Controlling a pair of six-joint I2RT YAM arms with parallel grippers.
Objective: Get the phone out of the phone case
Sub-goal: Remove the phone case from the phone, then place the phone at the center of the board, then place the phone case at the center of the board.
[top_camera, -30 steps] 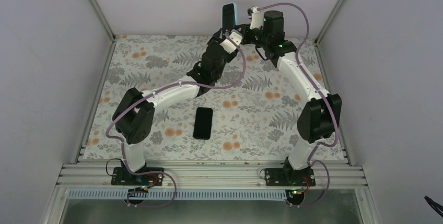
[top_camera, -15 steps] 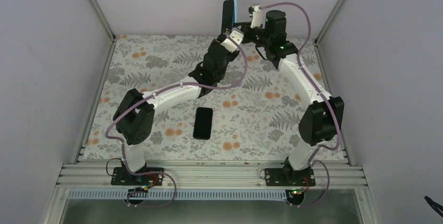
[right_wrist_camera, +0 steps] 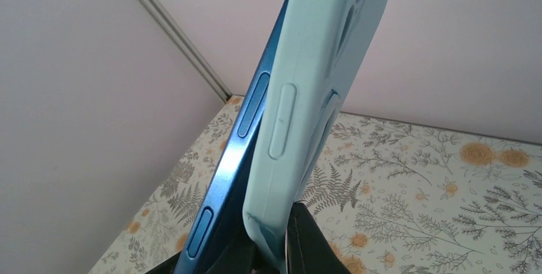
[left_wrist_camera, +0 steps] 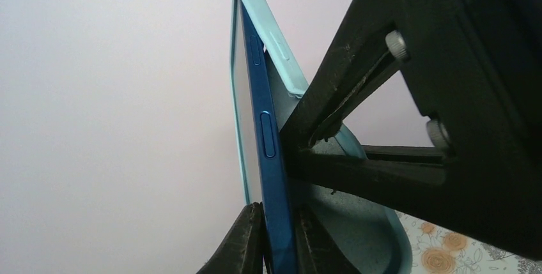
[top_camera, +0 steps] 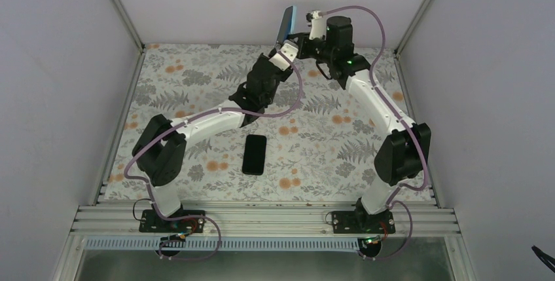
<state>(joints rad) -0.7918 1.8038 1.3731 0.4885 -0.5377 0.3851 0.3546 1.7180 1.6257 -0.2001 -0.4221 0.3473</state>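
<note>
Reaching how, the two arms?
— Left arm (top_camera: 209, 118) and right arm (top_camera: 379, 101) stretch forward and up, wrists meeting above the counter's (top_camera: 196, 78) far edge.
— And the grippers?
— Left gripper (left_wrist_camera: 276, 239): clamped on the blue phone's (left_wrist_camera: 268, 133) lower end. Right gripper (right_wrist_camera: 268, 248): clamped on the pale-blue case's (right_wrist_camera: 307, 95) lip, which is peeled off the phone's side. Both are held aloft. A black phone (top_camera: 254, 154) lies on the counter.

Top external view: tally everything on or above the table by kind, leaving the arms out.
Phones: 2 (blue phone held up, black phone lying on the table)
Cases: 1 (light blue case, partly off the blue phone)
Total: 3
</note>
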